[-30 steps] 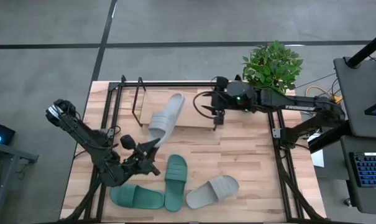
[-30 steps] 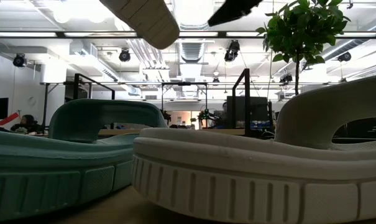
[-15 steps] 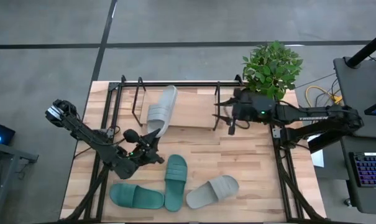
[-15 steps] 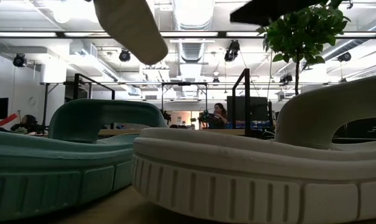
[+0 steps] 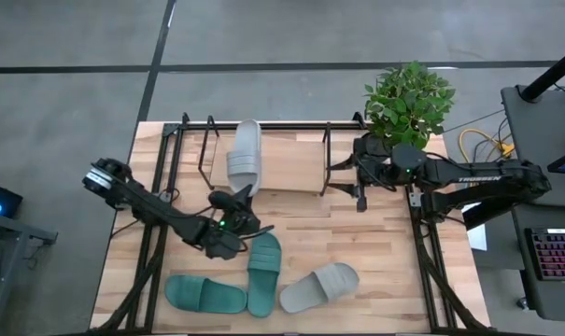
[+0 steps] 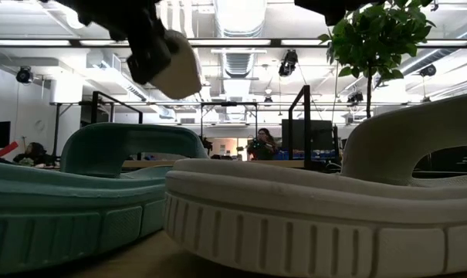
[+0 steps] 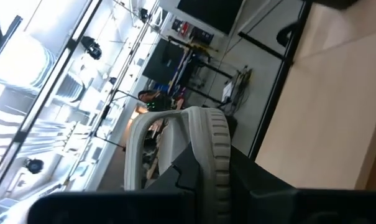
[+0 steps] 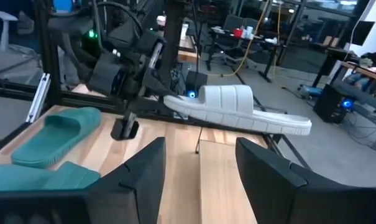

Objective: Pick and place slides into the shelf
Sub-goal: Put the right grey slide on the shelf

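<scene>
left gripper [image 5: 237, 203]: we see it clamped on a grey slide [image 5: 246, 155] over the shelf [image 5: 291, 168].
right gripper [image 5: 359, 179]: fingers apart, holding nothing.

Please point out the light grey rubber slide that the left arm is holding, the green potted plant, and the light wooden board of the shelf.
Light grey rubber slide [image 5: 246, 154], high view, on its wide strap.
Green potted plant [image 5: 409, 97], high view, on its leaves.
Light wooden board of the shelf [image 5: 291, 168], high view, on its bare middle.
</scene>
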Motion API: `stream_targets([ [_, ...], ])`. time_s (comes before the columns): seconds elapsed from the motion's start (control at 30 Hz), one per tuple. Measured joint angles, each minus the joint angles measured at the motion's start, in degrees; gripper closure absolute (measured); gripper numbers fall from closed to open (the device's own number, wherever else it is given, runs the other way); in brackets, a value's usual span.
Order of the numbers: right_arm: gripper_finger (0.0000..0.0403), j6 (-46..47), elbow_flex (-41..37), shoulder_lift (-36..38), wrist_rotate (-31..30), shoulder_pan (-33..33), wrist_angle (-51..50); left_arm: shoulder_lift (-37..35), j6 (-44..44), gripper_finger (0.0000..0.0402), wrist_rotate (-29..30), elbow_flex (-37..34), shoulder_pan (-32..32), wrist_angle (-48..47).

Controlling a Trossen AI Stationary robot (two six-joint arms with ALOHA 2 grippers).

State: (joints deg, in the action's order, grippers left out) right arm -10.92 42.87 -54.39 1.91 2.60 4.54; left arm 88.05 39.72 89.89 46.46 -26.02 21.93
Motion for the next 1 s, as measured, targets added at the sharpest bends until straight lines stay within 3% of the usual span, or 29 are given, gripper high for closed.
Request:
stream_targets([
  [0.4, 0.0218, -1.19, -0.04, -0.10, 0.00, -0.12, -1.49, 4.52, -0.55, 0.0388, 0.00, -2.71, 1.13, 0.02],
  [0.67, 0.0218, -1.53, -0.04, -0.11, 0.00, -0.12, -1.47, 3.85, -9.39, 0.0388, -0.09, -7.97, 2.15, 0.07],
  [0.83, 0.0218, -1.72, -0.04, -0.11, 0.00, -0.12, -1.46, 3.73, -9.50, 0.0388, -7.60, -9.93, 2.31, 0.05],
  [1.0, 0.0218, -1.73, -0.04, -0.11, 0.00, -0.12, -1.45, 3.22, -15.29, 0.0388, -10.04, -10.93, 3.21, -3.56],
])
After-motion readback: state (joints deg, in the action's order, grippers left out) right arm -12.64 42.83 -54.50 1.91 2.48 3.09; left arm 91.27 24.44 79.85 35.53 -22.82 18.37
